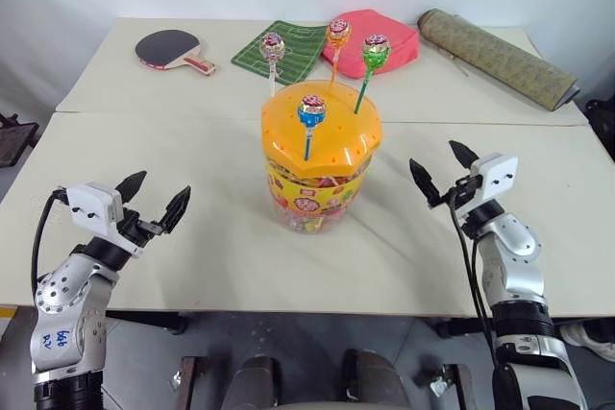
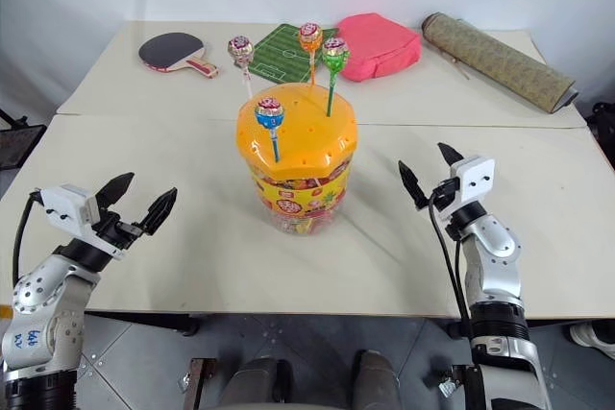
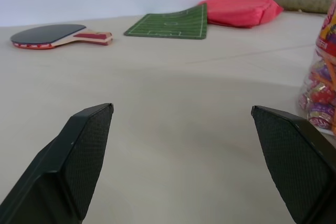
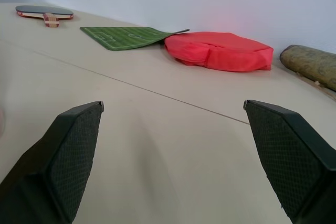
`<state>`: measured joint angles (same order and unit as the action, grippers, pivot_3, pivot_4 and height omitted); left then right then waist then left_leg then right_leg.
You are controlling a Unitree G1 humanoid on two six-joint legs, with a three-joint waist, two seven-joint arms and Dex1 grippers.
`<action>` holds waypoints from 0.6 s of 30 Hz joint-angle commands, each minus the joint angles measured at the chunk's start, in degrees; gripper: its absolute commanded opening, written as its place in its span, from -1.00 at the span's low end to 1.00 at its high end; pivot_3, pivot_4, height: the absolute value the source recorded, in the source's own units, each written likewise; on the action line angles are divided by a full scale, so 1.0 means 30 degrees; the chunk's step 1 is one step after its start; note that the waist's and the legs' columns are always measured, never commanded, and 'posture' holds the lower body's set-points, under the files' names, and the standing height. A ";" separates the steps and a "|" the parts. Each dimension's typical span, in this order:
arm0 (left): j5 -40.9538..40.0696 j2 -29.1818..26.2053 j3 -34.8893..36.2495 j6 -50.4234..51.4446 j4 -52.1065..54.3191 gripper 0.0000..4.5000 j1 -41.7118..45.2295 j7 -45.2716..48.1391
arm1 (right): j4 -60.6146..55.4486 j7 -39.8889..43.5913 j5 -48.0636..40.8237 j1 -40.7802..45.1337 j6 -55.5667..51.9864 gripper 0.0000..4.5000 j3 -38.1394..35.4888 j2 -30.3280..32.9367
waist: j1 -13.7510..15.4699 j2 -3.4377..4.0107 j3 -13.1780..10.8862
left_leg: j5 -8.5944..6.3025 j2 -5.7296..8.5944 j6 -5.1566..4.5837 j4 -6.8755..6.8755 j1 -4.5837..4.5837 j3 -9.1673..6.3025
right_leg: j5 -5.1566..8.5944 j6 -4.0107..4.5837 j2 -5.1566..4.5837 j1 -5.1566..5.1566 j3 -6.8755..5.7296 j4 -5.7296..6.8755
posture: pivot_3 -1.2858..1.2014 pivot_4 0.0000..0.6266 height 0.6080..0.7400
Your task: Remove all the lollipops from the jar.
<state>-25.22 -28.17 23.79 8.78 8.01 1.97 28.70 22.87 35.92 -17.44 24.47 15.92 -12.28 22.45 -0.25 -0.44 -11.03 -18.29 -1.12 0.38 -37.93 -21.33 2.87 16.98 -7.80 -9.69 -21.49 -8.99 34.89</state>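
Left gripper spread wide; paddle, mat, pouch behind jar.

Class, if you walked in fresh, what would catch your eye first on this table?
The jar with its orange lid, mid-table, with four lollipops standing in the lid. Either side, the open left gripper and right gripper. Behind: a pink pouch.

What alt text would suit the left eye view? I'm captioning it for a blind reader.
A clear jar with an orange lid stands mid-table, four lollipops stuck upright in the lid. The left gripper and right gripper sit open on either side, apart from it. Behind lie a paddle, a green mat, a red pouch and a rolled mat.
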 commanded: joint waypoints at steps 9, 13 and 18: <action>-0.7009 -0.4885 0.1519 0.4610 -0.1608 0.99 0.4563 0.7628 | -1.2164 0.5534 -0.9546 -0.5194 -0.6994 1.00 -0.3328 0.4293 | 0.0644 0.0061 -0.0043 | -0.0019 -0.0013 -0.0001 -0.0021 -0.0040 -0.0022 | 0.0000 0.0000 0.0009 -0.0012 -0.0017 -0.0010 | 0.03 -0.52 1.00; -0.8961 -0.6643 0.0787 0.7570 -0.3723 0.99 0.7921 1.0053 | -1.6378 0.3546 -1.1353 -0.6551 -0.7472 1.00 -0.5178 0.4367 | 0.0543 0.0056 -0.0049 | -0.0034 -0.0034 0.0017 -0.0032 -0.0032 -0.0010 | 0.0003 0.0005 0.0058 0.0000 -0.0009 -0.0031 | 0.03 -0.52 1.00; -0.8511 -0.5655 -0.1691 0.8561 -0.5221 0.99 1.2657 1.1062 | -1.9509 0.1363 -1.1667 -0.7761 -0.7671 1.00 -0.5263 0.3415 | 0.0532 0.0045 -0.0055 | -0.0042 -0.0058 0.0027 -0.0015 0.0021 0.0046 | 0.0003 0.0007 0.0086 -0.0008 0.0036 0.0013 | 0.03 -0.52 1.00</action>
<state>-50.86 -45.83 20.26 34.26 -7.18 36.34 61.34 -32.23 41.90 -52.16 1.07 -7.78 -27.68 33.36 1.35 -0.30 -11.20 -18.41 -1.32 0.47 -37.99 -21.31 3.03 16.99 -7.78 -9.40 -21.54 -8.87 34.91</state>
